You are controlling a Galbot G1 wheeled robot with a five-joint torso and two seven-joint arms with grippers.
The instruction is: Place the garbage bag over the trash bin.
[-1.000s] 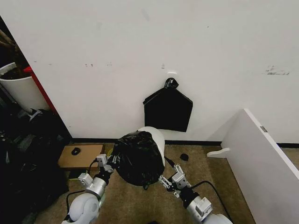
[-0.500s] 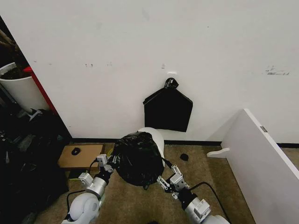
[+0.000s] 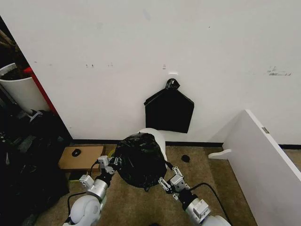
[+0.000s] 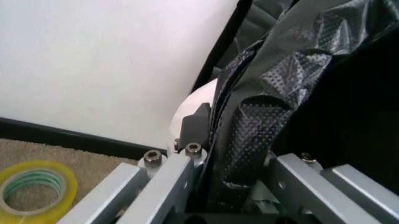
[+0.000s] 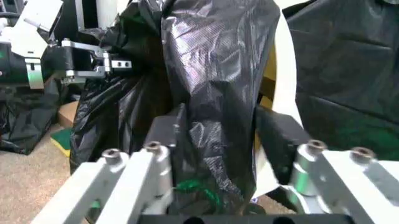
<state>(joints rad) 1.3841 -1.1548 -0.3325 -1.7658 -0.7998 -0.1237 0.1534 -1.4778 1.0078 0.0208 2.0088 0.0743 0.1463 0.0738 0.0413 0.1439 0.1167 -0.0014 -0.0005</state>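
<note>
Bag: we saw garbage bag (image 3: 139, 159) draped over trash bin (image 3: 157, 136), floor centre by white wall (image 3: 141, 47).
Left gripper (image 3: 107, 165): 9 o'clock of bag, pinching it.
Right gripper (image 3: 168, 181): 5 o'clock, fingers spread around a fold.
Floor: tan carpet (image 3: 207, 165).

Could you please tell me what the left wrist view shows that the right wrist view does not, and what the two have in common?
The left wrist view alone shows a roll of yellow tape lying on the carpet, the black baseboard and the bare white wall. The right wrist view alone shows the left gripper from across the bin, holding the bag's far edge, and the flat black bundle behind. Both show the garbage bag draped against the trash bin, with a fold of it running between that arm's own gripper fingers; the right gripper is open around its fold.
</note>
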